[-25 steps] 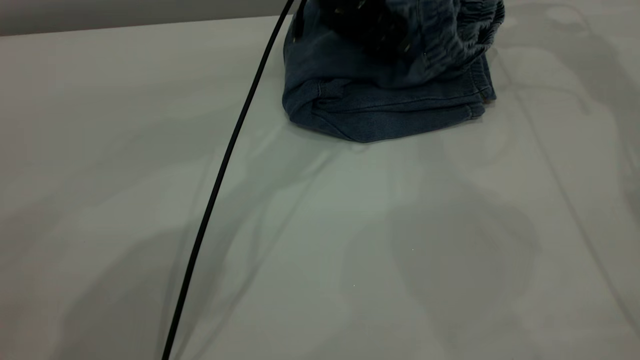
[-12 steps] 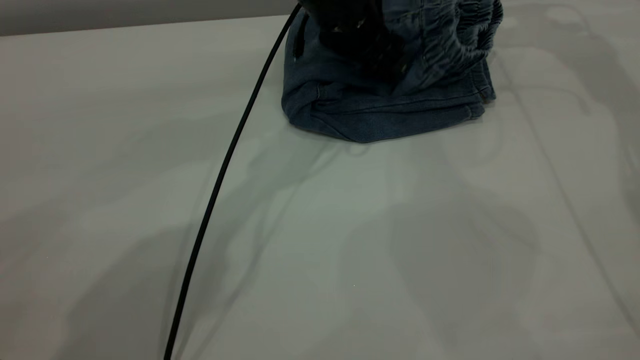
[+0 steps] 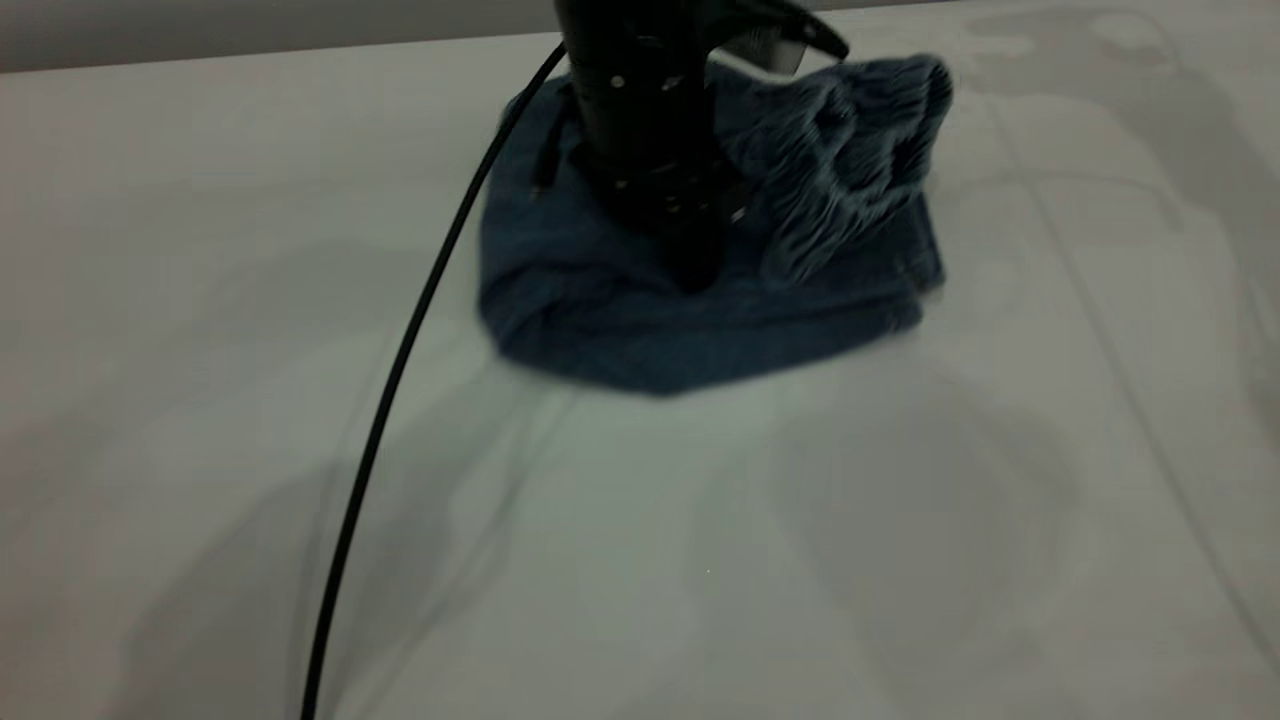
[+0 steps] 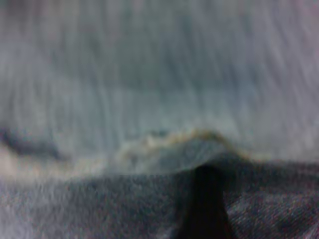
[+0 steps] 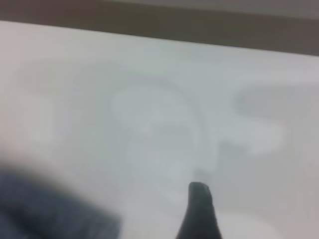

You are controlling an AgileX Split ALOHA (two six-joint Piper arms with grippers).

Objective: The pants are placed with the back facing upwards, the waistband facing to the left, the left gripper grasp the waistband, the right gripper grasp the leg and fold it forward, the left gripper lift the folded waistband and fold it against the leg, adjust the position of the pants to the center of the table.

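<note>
One pants (image 3: 700, 320), apparently folded.

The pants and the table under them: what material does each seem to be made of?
The pants look like blue denim, matte and slightly faded; the waistband shows gathered puckers, probably elastic. The table seems a smooth, pale hard surface with a soft sheen; its material is unclear.

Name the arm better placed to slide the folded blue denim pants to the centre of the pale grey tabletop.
Left. The left gripper rests on the blue denim pants, and denim fills its wrist view. The right gripper hangs over bare table beside them.
</note>
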